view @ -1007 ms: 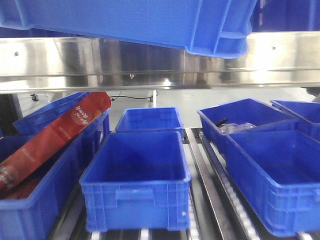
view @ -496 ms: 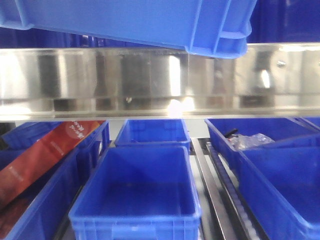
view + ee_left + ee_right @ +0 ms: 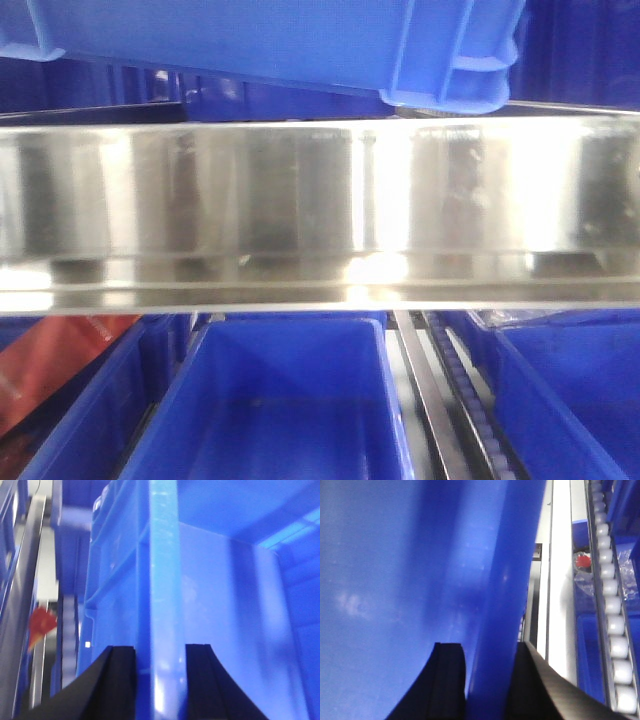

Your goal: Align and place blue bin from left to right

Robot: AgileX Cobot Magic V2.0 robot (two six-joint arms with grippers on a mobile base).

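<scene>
1. The left end effector (image 3: 160,652) and the right end effector (image 3: 486,650) each had two black fingers clamped across a wall of the blue bin (image 3: 270,40), one finger on either side.
2. The bin hung at the top of the front view. Its lower right corner sat just above the top edge of the steel rail (image 3: 320,210), with little room between.
3. Below the rail, three lower bins (image 3: 290,410) showed, with a red packet (image 3: 50,360) at the left.
4. Compared with half a second earlier, the rail filled more of the view and hid the rear bins.

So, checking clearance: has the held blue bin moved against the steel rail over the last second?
Yes, upward. The blue bin corner overlapped the steel rail before; now it sits just above the rail's top edge.
</scene>
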